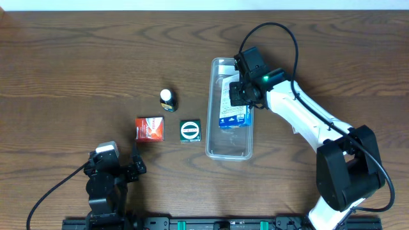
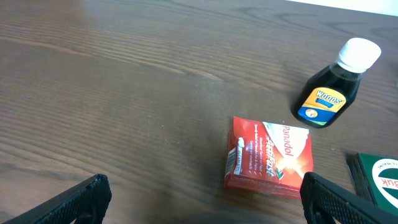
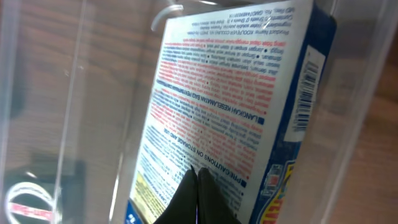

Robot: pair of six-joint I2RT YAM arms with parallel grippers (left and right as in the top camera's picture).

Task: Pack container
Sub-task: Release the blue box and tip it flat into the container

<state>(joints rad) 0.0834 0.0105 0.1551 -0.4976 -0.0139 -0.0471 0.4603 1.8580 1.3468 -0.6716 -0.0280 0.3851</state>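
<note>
Right gripper (image 1: 243, 94) and blue box (image 1: 232, 115) filling far half of container (image 1: 229, 152), near end lying free, bottle (image 1: 167, 98), red box (image 1: 149, 128), green box (image 1: 190, 131) sitting leftward.

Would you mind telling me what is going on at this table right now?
The robot is packing a clear container. The right gripper, shut, has its tips on a blue box lying inside it. The left gripper hangs open near a red box; that, a small bottle and a green box are on the table outside.
</note>
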